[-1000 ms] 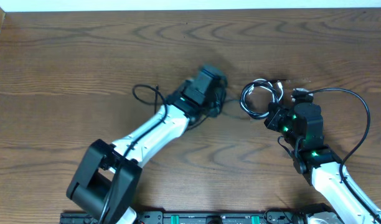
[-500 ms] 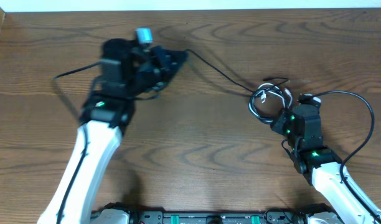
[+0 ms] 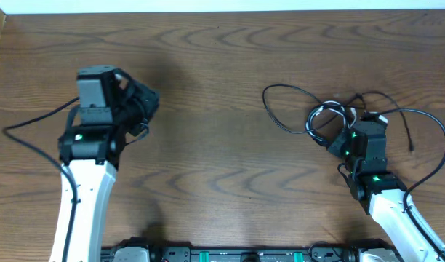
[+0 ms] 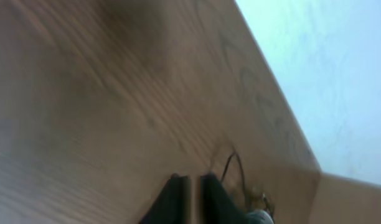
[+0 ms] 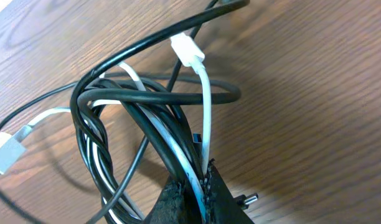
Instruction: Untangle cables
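The cables lie in a tangled bundle of black and white cords at the right of the table. My right gripper is shut on it. In the right wrist view its fingers pinch a white cord and black strands, with the coiled bundle and a white plug just beyond. One thin black cable trails left from the bundle in a loose loop on the wood. My left gripper hangs far to the left, clear of every cable. Its fingers stand slightly open with nothing between them.
The wooden table's far edge meets a white wall. A thick black arm wire arcs left of the left arm and another loops right of the right arm. A small metal barrel plug lies beside the right fingers.
The left gripper pulled a black cable up and to the left, then let it go and opened. The freed cable fell back into a loop near the bundle. The right gripper shifted slightly right.
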Robot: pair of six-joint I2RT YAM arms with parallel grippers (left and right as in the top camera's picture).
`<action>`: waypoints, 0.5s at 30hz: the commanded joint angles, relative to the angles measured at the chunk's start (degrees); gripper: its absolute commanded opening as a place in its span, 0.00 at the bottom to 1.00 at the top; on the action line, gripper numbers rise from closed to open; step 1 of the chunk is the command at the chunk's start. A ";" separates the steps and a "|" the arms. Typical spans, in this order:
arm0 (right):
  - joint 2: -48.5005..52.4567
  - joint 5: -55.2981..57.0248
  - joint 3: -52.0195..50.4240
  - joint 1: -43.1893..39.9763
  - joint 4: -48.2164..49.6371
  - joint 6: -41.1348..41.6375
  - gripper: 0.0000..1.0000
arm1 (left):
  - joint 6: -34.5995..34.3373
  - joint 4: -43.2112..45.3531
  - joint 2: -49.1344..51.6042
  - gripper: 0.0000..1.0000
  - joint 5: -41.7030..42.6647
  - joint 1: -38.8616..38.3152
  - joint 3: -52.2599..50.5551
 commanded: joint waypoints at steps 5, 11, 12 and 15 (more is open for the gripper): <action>-0.26 -19.78 0.22 -0.02 5.22 -4.35 0.01 | -4.04 -0.17 5.88 0.81 0.44 -10.47 0.31; -0.26 -19.87 0.22 -0.02 4.87 -4.35 0.01 | -16.28 0.28 14.29 0.81 0.68 -17.59 0.31; -0.26 -19.87 0.22 -0.02 4.72 -4.35 0.01 | -17.40 1.16 15.54 0.80 1.25 -18.53 0.31; -0.26 -19.85 0.22 -0.02 4.07 -4.15 0.01 | -17.75 6.51 19.23 0.75 3.63 -21.55 0.31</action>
